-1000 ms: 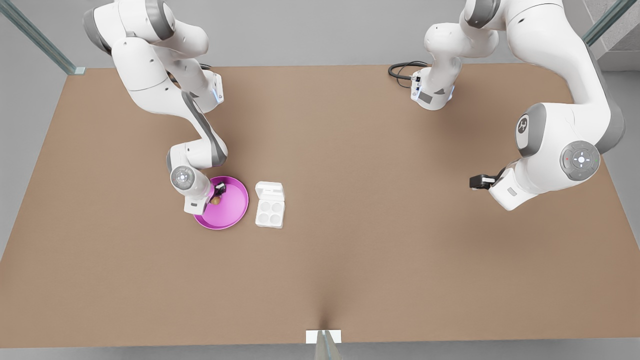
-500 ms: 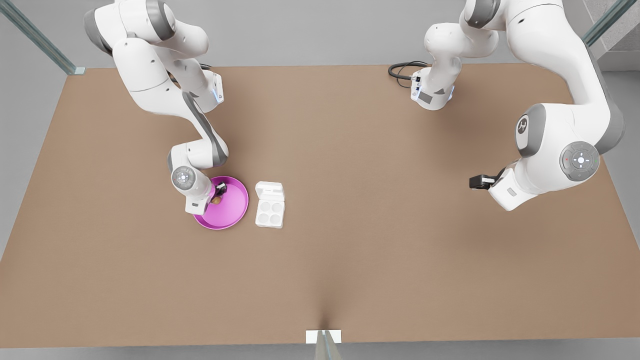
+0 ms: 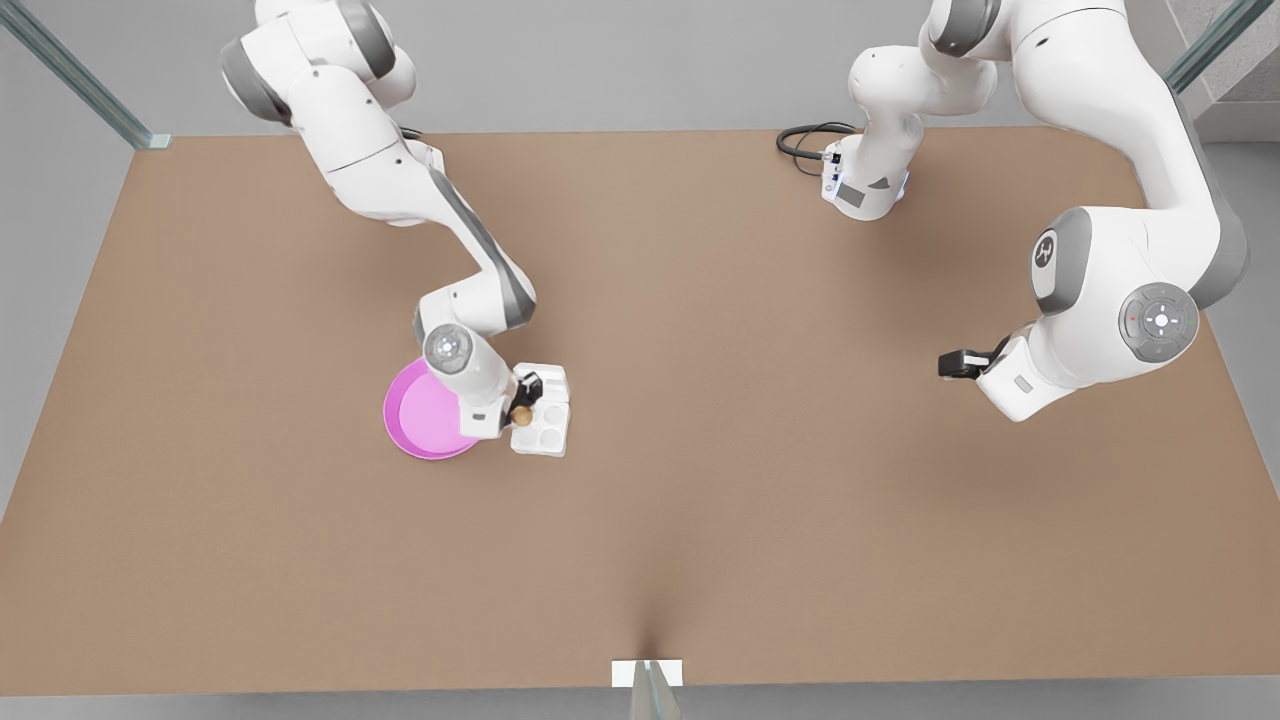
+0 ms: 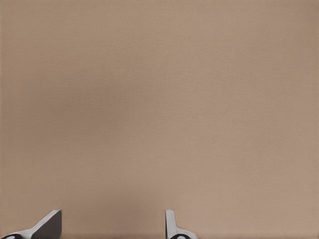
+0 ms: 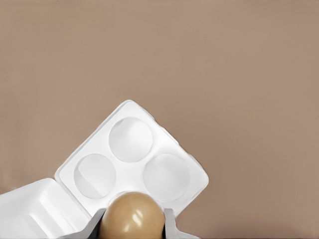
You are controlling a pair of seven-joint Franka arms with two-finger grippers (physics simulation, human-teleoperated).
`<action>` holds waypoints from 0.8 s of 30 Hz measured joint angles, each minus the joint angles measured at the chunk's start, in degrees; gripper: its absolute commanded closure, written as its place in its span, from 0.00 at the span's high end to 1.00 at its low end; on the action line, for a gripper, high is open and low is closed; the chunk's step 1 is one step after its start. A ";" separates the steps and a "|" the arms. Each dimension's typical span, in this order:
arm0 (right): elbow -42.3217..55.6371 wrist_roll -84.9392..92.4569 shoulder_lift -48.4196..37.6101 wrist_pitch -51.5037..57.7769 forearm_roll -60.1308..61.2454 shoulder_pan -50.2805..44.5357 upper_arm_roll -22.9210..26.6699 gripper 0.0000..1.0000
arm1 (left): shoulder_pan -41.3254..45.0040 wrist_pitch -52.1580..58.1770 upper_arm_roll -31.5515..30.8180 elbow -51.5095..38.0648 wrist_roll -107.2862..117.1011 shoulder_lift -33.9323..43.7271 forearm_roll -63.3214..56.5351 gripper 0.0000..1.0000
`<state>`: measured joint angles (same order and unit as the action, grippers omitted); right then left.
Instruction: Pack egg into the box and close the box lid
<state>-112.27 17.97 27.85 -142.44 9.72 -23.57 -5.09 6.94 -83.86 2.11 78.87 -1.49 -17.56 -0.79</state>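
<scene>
A tan egg (image 3: pixel 521 414) sits between the fingers of my right gripper (image 3: pixel 523 408), the one on the front view's left, which is shut on it. It hangs over the plate-side edge of the white box (image 3: pixel 550 428). The box lid (image 3: pixel 549 380) lies flat and open behind the tray. In the right wrist view the egg (image 5: pixel 132 217) covers one cup of the box (image 5: pixel 128 171); three cups show empty, and the lid (image 5: pixel 32 209) lies beside them. My left gripper (image 3: pixel 945 365) waits open over bare table on the front view's right, its fingertips (image 4: pixel 48 225) spread apart.
A round pink plate (image 3: pixel 420 410) lies right beside the box, partly under the right arm. A black cable (image 3: pixel 805 140) coils at the table's far edge near the other arm's base. Brown tabletop (image 3: pixel 700 500) stretches wide around them.
My right gripper has lifted the egg off the pink plate and carried it toward the front view's right, over the box. The left arm has stayed where it was.
</scene>
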 measured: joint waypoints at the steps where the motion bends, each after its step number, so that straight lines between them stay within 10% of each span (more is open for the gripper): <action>1: 0.63 -0.07 0.46 0.02 0.85 -0.26 0.00 0.57 | 0.00 0.00 0.00 0.00 0.00 0.00 0.00 1.00; 9: 1.75 2.12 1.92 -0.39 4.44 0.76 0.44 0.57 | -0.02 0.02 0.00 0.00 0.00 0.00 0.00 1.00; 14: 2.56 -26.29 3.00 -1.42 -18.96 0.62 1.11 0.57 | -0.07 0.01 0.00 0.00 0.00 -0.07 0.00 1.00; 24: 4.11 -28.38 -0.89 1.20 0.54 2.31 0.37 0.64 | -0.06 0.04 0.02 0.00 0.00 -0.07 0.00 1.00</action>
<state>-108.16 -10.41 26.96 -141.25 10.26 -21.26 -4.72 6.88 -83.83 2.13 78.87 -1.49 -17.63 -0.79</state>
